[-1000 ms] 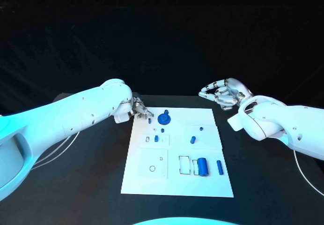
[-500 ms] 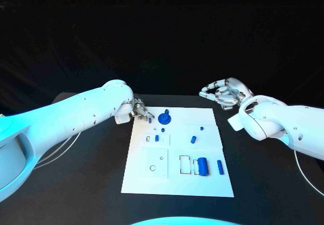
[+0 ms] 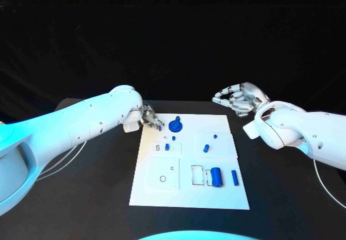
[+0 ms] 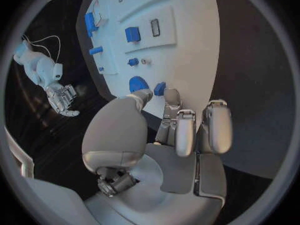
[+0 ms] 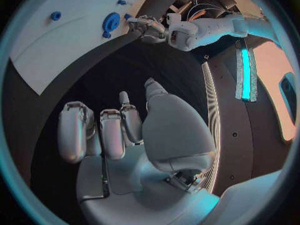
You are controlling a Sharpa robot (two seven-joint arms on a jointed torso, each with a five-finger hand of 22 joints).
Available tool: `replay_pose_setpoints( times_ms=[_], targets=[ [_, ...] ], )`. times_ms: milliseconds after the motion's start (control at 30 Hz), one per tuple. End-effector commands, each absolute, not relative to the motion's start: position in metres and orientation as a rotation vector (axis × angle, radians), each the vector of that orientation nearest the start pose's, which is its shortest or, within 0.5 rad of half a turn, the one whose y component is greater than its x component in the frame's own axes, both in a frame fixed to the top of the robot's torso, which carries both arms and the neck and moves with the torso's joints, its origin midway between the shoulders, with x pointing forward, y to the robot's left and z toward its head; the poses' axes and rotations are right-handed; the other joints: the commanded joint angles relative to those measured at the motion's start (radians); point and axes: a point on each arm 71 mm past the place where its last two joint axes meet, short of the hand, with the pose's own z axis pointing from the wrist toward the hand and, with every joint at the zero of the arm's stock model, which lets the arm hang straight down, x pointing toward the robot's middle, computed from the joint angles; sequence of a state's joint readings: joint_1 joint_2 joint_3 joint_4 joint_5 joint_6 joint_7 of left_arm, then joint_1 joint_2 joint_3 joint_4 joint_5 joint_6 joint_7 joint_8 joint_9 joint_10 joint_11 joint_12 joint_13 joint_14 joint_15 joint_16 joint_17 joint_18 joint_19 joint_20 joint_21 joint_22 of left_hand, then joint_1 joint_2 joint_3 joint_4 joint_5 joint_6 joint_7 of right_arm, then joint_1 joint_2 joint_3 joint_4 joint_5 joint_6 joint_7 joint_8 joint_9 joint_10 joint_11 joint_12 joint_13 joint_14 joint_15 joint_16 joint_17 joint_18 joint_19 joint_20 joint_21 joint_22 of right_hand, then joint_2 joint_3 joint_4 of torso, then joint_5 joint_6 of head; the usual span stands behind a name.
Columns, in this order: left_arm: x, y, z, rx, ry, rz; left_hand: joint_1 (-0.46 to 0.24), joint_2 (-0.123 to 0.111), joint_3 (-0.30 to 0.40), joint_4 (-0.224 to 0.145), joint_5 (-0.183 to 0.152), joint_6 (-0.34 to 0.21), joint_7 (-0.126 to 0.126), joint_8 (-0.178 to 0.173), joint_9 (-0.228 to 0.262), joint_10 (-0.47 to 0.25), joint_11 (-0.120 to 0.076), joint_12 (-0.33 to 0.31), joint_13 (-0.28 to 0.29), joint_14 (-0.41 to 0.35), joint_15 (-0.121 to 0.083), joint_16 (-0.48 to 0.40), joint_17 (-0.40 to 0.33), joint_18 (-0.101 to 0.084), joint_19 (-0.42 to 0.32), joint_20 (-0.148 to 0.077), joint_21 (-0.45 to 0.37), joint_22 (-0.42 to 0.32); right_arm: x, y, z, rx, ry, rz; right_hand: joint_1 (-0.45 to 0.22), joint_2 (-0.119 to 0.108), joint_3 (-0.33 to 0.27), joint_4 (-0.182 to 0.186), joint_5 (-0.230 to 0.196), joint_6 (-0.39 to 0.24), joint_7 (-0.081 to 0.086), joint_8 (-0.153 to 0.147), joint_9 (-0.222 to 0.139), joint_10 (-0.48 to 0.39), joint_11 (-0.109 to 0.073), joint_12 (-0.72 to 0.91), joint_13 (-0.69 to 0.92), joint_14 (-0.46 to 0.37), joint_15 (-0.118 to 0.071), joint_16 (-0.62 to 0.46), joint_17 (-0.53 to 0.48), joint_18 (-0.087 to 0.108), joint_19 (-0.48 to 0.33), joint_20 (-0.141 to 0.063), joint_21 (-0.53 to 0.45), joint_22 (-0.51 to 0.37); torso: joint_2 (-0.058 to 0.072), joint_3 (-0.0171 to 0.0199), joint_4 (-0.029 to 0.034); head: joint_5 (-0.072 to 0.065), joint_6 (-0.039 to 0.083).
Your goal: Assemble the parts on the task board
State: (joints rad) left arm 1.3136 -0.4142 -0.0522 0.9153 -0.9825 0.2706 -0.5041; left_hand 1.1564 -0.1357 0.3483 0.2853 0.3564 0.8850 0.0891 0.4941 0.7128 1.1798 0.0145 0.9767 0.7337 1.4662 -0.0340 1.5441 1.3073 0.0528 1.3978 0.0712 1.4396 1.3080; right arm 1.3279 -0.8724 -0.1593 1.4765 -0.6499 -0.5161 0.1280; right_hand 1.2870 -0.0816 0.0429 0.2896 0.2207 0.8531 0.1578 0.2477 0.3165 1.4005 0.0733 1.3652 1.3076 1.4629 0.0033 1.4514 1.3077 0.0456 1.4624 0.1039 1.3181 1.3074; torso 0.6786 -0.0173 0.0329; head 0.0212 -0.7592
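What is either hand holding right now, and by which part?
The left hand, at the task board's far left corner, has fingertips at a small blue part; an actual grip cannot be told. The right hand holds nothing, fingers curled, off the board.

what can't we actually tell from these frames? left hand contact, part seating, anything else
- Left hand: head view, its own arm and fingers hide the fingertips; left wrist view shows them near a small blue part, contact unclear.
- Parts on the task board: too small in the head view to judge seating.
- Board outlines: too small to match to parts.
- Right hand: curled, apparently holding nothing; inner palm partly hidden.
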Motion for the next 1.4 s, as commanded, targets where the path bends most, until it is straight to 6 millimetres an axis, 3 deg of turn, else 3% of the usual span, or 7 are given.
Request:
replay_pose_setpoints(
  times_ms=[33, 433, 533, 733, 1133, 1200, 1400],
  targets=[
    [0.582, 0.166, -0.203, -0.294, 2.342, -0.353, 0.030, 0.007, 0.011, -0.004, -0.001, 0.011, -0.003, 0.012, 0.006, 0.007, -0.003, 0.003, -0.001, 0.091, -0.012, 0.004, 0.222, 0.006, 0.009, -0.004, 0.005, 0.014, 0.506, -0.242, -0.159, 0.528, 1.527, 0.974, 0.000, 0.011, -0.004, 0.001, 0.006, -0.009, 0.001, 0.004, 0.001, -0.004, 0.000, -0.003, 0.071, 0.047, -0.007, -0.004, 0.023, 0.013, 0.001, -0.004, -0.005, 0.099, 0.000, 0.0003, 0.0004, 0.000, 0.000],
    [0.582, 0.165, -0.203, -0.296, 2.343, -0.367, 0.110, 0.025, 0.052, -0.018, -0.005, 0.010, -0.013, 0.032, 0.023, 0.014, -0.011, 0.003, -0.003, 0.092, -0.019, 0.006, 0.226, 0.006, 0.008, -0.011, 0.004, 0.015, 0.506, -0.242, -0.159, 0.528, 1.529, 0.974, 0.003, 0.016, -0.002, 0.001, 0.009, -0.010, 0.000, 0.005, 0.001, -0.003, 0.000, -0.003, 0.071, 0.047, -0.007, -0.004, 0.023, 0.013, 0.001, -0.005, -0.006, 0.099, 0.000, 0.0002, 0.0007, -0.002, 0.000],
    [0.582, 0.165, -0.203, -0.304, 2.337, -0.375, 0.162, 0.036, 0.101, -0.043, -0.013, 0.001, -0.015, 0.041, 0.035, 0.018, -0.014, 0.000, -0.006, 0.093, -0.023, 0.007, 0.227, 0.006, 0.009, -0.015, 0.004, 0.017, 0.505, -0.242, -0.160, 0.528, 1.529, 0.975, 0.003, 0.017, -0.002, 0.001, 0.011, -0.010, 0.000, 0.005, 0.001, -0.003, 0.000, -0.003, 0.071, 0.047, -0.007, -0.005, 0.022, 0.013, 0.001, -0.005, -0.006, 0.098, 0.000, 0.0002, 0.0010, -0.001, -0.001],
    [0.582, 0.165, -0.202, -0.312, 2.330, -0.384, 0.186, 0.036, 0.159, -0.067, -0.017, -0.005, -0.014, 0.054, 0.048, 0.026, -0.014, 0.002, -0.005, 0.093, -0.022, 0.007, 0.228, 0.005, 0.010, -0.015, 0.004, 0.019, 0.505, -0.242, -0.160, 0.529, 1.530, 0.974, 0.005, 0.018, -0.002, 0.000, 0.014, -0.010, 0.000, 0.006, 0.001, -0.002, 0.000, -0.003, 0.071, 0.047, -0.007, -0.005, 0.023, 0.013, 0.001, -0.005, -0.007, 0.098, 0.000, -0.0006, 0.0018, 0.000, -0.001],
    [0.576, 0.173, -0.197, -0.377, 2.282, -0.468, 0.128, -0.027, 0.396, -0.163, -0.004, 0.004, -0.018, 0.106, 0.109, 0.072, -0.020, 0.028, 0.023, 0.095, -0.027, 0.010, 0.233, 0.001, 0.024, -0.020, 0.015, 0.040, 0.505, -0.244, -0.160, 0.531, 1.531, 0.971, 0.006, 0.019, -0.003, 0.001, 0.021, -0.011, 0.000, 0.007, 0.001, -0.003, -0.001, -0.004, 0.070, 0.048, -0.008, -0.005, 0.023, 0.013, 0.001, -0.005, -0.008, 0.098, -0.002, -0.0011, 0.0039, 0.003, -0.006],
    [0.572, 0.175, -0.195, -0.386, 2.274, -0.490, 0.095, -0.044, 0.447, -0.189, 0.010, 0.014, -0.023, 0.112, 0.116, 0.086, -0.024, 0.042, 0.038, 0.097, -0.031, 0.012, 0.238, 0.000, 0.028, -0.022, 0.018, 0.047, 0.505, -0.244, -0.160, 0.532, 1.533, 0.970, 0.006, 0.019, -0.003, 0.001, 0.021, -0.011, 0.000, 0.007, 0.001, -0.003, -0.001, -0.004, 0.070, 0.048, -0.008, -0.005, 0.023, 0.013, 0.001, -0.005, -0.008, 0.098, -0.003, -0.0012, 0.0045, 0.002, -0.007],
    [0.558, 0.182, -0.190, -0.400, 2.261, -0.544, 0.035, -0.060, 0.505, -0.229, 0.057, 0.033, -0.030, 0.125, 0.128, 0.114, -0.031, 0.076, 0.077, 0.099, -0.037, 0.015, 0.243, -0.004, 0.040, -0.028, 0.028, 0.065, 0.505, -0.246, -0.160, 0.535, 1.535, 0.966, 0.006, 0.019, -0.003, 0.001, 0.023, -0.011, 0.000, 0.007, 0.001, -0.003, -0.001, -0.004, 0.070, 0.047, -0.008, -0.006, 0.022, 0.013, 0.001, -0.005, -0.008, 0.098, -0.004, -0.0003, 0.0043, 0.002, -0.006]
  ],
)
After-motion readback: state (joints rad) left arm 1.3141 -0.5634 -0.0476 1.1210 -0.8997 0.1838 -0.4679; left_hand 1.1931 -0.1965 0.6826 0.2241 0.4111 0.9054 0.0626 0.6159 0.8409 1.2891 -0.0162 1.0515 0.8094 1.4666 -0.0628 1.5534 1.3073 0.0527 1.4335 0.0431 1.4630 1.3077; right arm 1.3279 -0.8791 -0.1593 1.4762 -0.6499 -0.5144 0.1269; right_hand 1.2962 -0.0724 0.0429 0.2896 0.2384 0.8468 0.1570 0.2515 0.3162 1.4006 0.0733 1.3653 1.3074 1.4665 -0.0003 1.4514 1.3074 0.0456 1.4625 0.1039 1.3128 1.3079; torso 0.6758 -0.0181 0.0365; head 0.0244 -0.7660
